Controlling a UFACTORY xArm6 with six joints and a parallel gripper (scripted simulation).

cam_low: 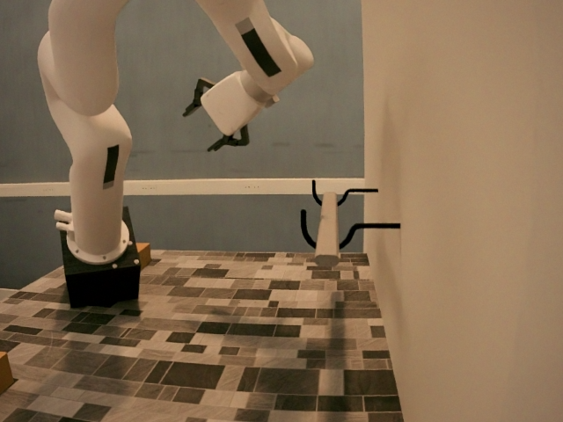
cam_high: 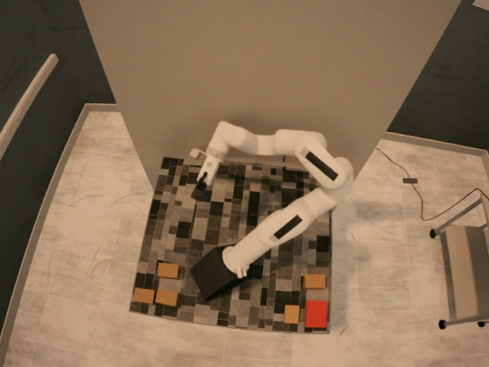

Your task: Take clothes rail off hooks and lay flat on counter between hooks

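Observation:
The pale clothes rail [cam_low: 326, 227] shows end-on in the exterior view. It rests in two black wall hooks, a near one [cam_low: 305, 232] and a far one [cam_low: 314, 192], close to the wall [cam_low: 454, 181] [cam_high: 237, 79] and a little above the patterned counter [cam_low: 227, 327] [cam_high: 237, 221]. In the top view the arm hides most of the rail; one hook [cam_high: 283, 160] shows as a small black mark at the wall's foot. My gripper [cam_low: 198, 130] [cam_high: 199, 187] is open and empty. It hangs high above the counter, out from the wall and well clear of the rail.
The arm's black base block [cam_high: 211, 276] [cam_low: 102, 277] stands near the counter's front. Several orange blocks [cam_high: 167, 270] [cam_high: 314, 280] [cam_low: 142, 254] and a red block [cam_high: 316, 313] lie along the front edge. A metal cart [cam_high: 461, 272] stands on the floor at the right.

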